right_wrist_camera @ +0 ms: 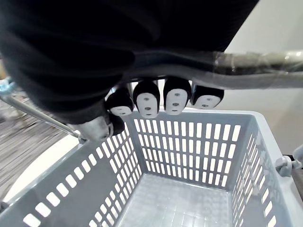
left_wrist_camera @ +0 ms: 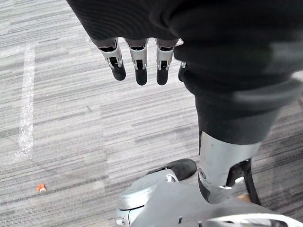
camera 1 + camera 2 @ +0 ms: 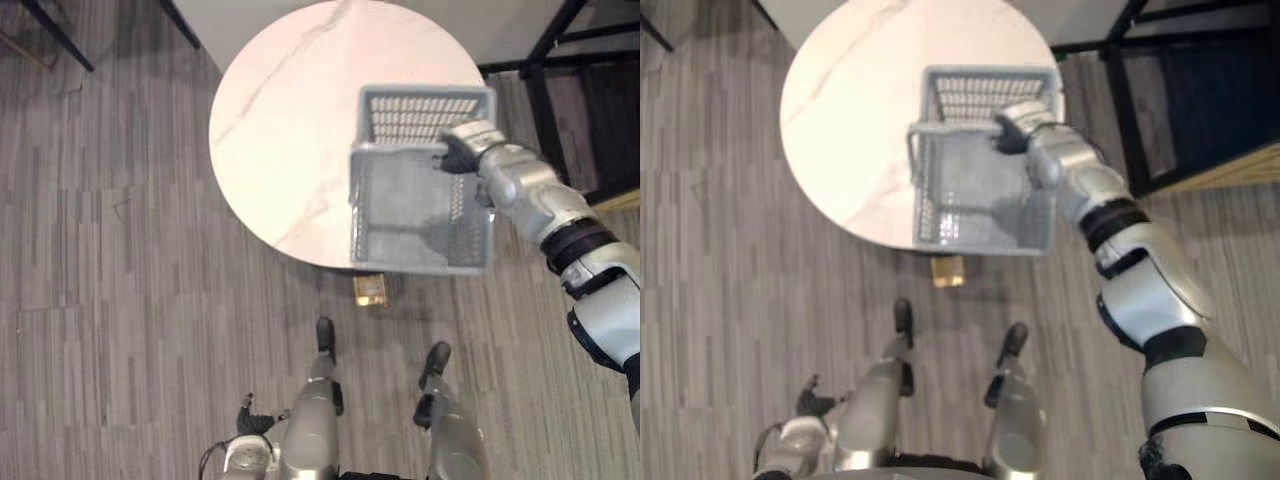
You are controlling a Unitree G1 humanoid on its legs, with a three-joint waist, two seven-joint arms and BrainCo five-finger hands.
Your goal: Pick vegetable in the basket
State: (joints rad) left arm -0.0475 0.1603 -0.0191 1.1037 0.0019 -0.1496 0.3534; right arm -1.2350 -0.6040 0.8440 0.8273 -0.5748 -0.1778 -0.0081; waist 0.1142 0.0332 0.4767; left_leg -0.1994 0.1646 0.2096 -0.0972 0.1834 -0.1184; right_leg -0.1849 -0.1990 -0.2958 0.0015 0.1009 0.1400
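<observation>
The left robot hand (image 2: 140, 71) hangs low at the robot's left side over the grey plank floor (image 2: 57, 118), fingers straight and loose, holding nothing. A small orange scrap (image 2: 41, 187) lies on the floor near it. The round white tabletop (image 3: 290, 130) stands ahead. A yellowish block (image 3: 370, 289) sits on the floor under its near edge. The grey slotted basket (image 3: 410, 215) overhangs the tabletop's near right edge. The right robot hand (image 1: 156, 101) has its fingers curled round the basket's handle (image 1: 246, 61), and its arm crosses the right rim. Black-framed furniture (image 3: 560, 60) stands to the right.
</observation>
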